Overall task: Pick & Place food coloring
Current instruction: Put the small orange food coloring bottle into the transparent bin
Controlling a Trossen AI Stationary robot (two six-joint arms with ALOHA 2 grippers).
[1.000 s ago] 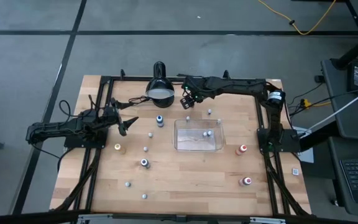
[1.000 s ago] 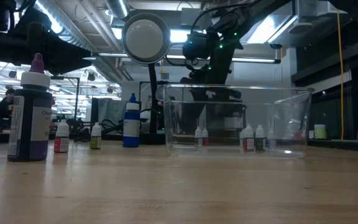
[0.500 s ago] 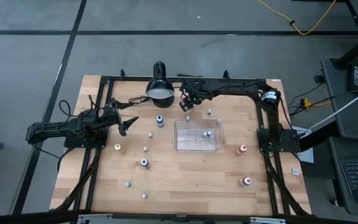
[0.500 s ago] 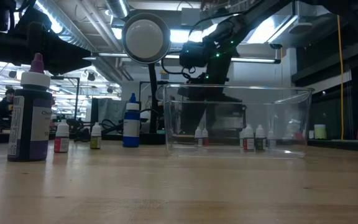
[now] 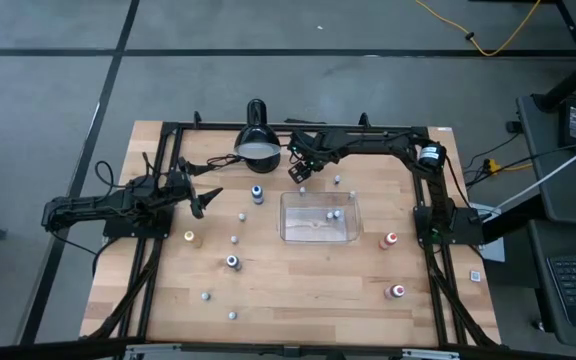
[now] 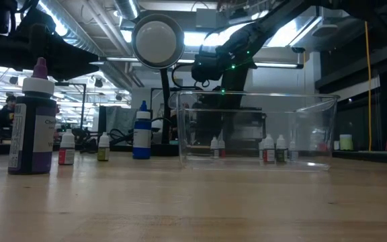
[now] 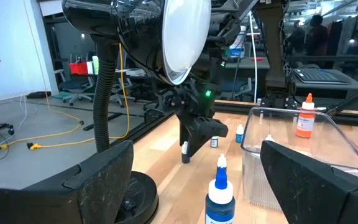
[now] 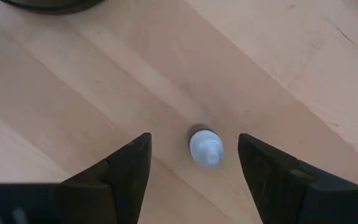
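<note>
Since the earlier frame the right arm has moved a little, lowering the right claw (image 5: 299,170) almost straight down near the lamp; nothing else on the bench has shifted.

Right claw: hangs pointing down, near the black dome lamp (image 5: 257,146) and beyond the far-left corner of the clear tray (image 5: 319,237). Fingers (image 8: 122,171) parted, nothing between them. Directly below, seen in the right wrist view, one small pale bottle (image 8: 204,145) stands upright on the wood, centred in the gap, not touched by either finger.

Left claw (image 5: 206,198): waits at the left side of the bench, fingers spread wide, empty.

Food coloring, positions:
- blue-capped bottle (image 5: 257,192) near the lamp base, left of the tray
- yellow bottle (image 5: 189,238) and dark bottle (image 5: 232,262) on the left half
- two red-orange bottles (image 5: 391,241) right of the tray, one nearer the front edge
- small pale bottles (image 5: 241,215) scattered left of the tray and toward the front
- a few small pale bottles (image 5: 335,213) already inside the tray, upright.
</note>
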